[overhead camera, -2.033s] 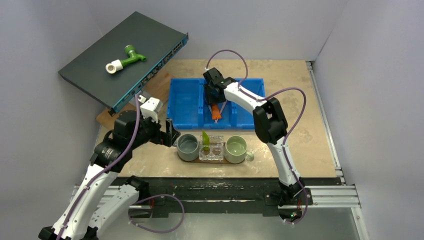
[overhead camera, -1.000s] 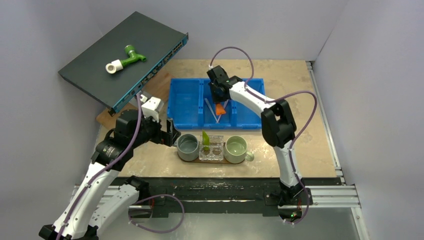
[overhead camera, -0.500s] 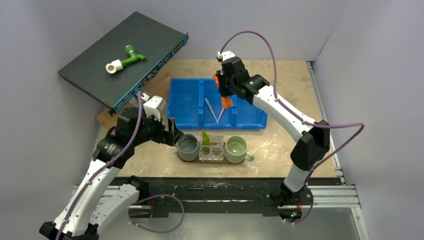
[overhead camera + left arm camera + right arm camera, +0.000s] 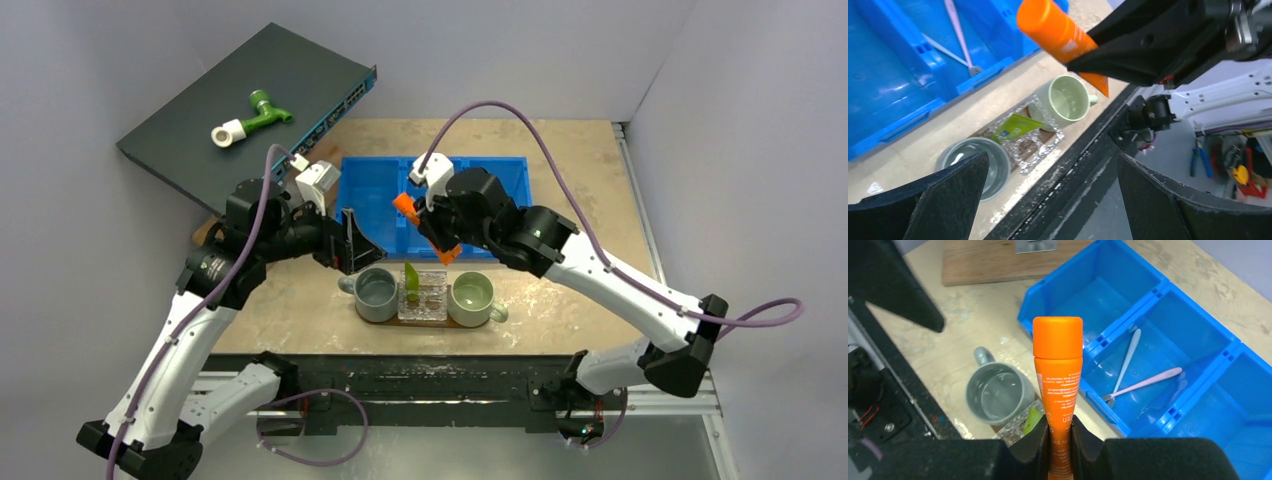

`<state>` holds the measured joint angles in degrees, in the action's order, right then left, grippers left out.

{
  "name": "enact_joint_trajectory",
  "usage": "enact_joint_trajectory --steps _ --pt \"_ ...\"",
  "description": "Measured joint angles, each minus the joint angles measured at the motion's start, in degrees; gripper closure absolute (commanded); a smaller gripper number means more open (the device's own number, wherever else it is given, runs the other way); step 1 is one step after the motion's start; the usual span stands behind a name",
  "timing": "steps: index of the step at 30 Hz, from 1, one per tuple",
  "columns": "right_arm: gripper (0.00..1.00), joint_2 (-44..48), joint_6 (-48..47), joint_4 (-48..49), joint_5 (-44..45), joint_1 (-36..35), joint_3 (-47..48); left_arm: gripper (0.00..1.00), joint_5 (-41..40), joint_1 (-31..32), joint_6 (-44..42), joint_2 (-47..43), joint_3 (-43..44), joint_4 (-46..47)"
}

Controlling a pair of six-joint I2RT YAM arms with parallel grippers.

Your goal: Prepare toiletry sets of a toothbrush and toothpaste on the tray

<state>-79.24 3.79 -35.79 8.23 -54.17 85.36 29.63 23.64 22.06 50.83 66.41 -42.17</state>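
- The right gripper (image 4: 1058,432) clamps the orange tube (image 4: 1058,370) near its flat tail. Its jaws sit narrow on either side and the cap points out ahead, a hold that leaves the long body free to be laid down.
- From above, the tube hangs tilted in the air over the near wall of the bin (image 4: 372,200), just behind the tray (image 4: 428,323). It touches nothing but the jaws.
- The tray lies at the table's near edge, carrying a grey mug (image 4: 377,293) and a green mug (image 4: 472,297). Between them sits a foil-like square (image 4: 430,300), on which the green tube (image 4: 410,275) leans upright.
- Likely reading: the orange tube is bound for the tray, to pair with a brush. Which spot on the crowded tray it is meant for cannot be told.
- Both toothbrushes, pale (image 4: 1126,362) and pink (image 4: 1148,382), lie in the bin's middle compartment. They meet at one end and are well apart from either gripper.
- The left gripper (image 4: 350,243) hovers beside the grey mug, near the bin's near-left corner, its jaws spread wide and empty. It is judged to be keeping clear of the right arm, or poised for a brush.
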Motion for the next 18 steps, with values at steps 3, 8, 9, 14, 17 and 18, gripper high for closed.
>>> enact_joint_trajectory --steps 3,8,9,14,17,18 --pt "0.82 2.93 -1.27 -0.2 -0.37 -2.51 -1.88 0.0 3.82 0.0 0.57 1.66 2.03 -0.76" --pt "0.82 6.71 -3.87 -0.68 -1.6 -5.62 -4.72 0.0 8.52 0.0 1.01 4.33 5.31 -2.93" --pt "0.81 7.41 -4.37 -0.66 -1.97 -6.05 -5.22 0.0 9.42 0.0 1.01 4.72 5.75 -3.39" --pt "0.81 10.71 -7.08 -0.59 -4.98 -7.78 -6.88 0.0 14.27 0.0 0.92 6.38 7.45 -5.79" --pt "0.8 12.61 -9.2 -0.44 -6.62 -8.81 -7.69 0.0 17.59 0.0 0.72 7.37 8.2 -7.67" --pt "0.8 13.11 -9.84 -0.42 -7.23 -9.22 -7.91 0.0 18.56 0.0 0.63 7.72 8.44 -8.26"
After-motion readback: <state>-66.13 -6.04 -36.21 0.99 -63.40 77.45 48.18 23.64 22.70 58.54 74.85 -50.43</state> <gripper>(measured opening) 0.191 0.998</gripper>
